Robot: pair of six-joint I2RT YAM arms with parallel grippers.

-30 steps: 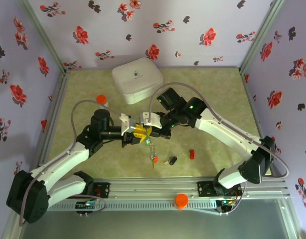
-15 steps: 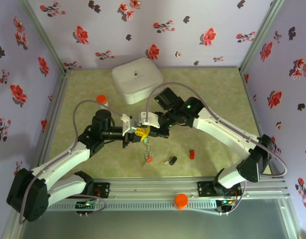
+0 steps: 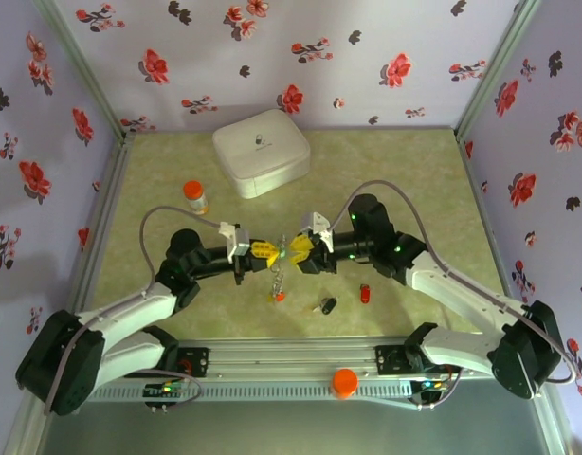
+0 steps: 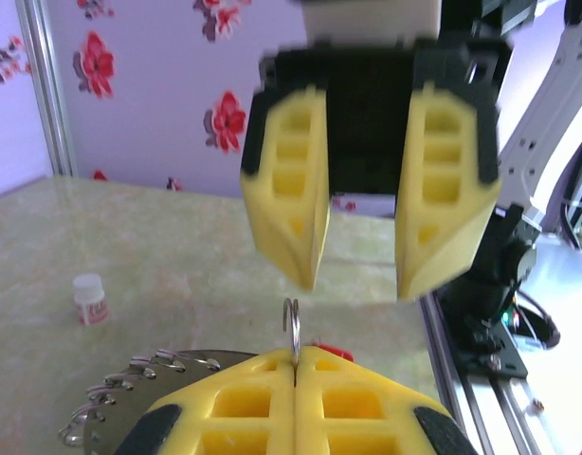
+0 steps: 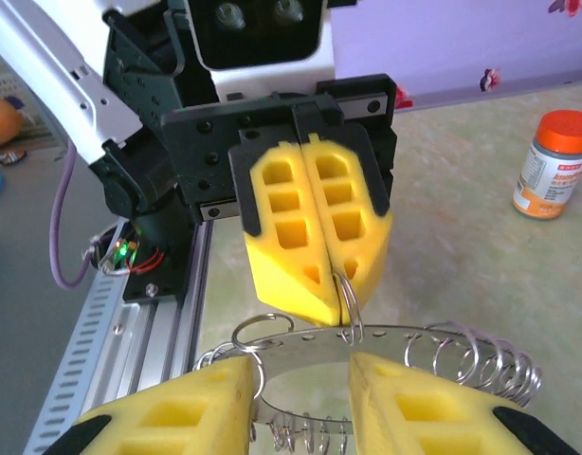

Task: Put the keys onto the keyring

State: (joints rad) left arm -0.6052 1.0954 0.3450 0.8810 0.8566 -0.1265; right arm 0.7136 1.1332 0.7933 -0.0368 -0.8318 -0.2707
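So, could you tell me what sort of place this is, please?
Probably a lab test booth for robot handling: floral-print panels in a metal frame wall in a greenish table, and a left arm and right arm are bolted to a slotted rail.

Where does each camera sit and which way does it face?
Top external: above and behind, looking down at the table; left arm and right arm show.
Left wrist: over the shut left pincer, facing the open right pincer.
Right wrist: over the right pincer, facing the left one.
Shared: wrist views both show the keyring and pincers.
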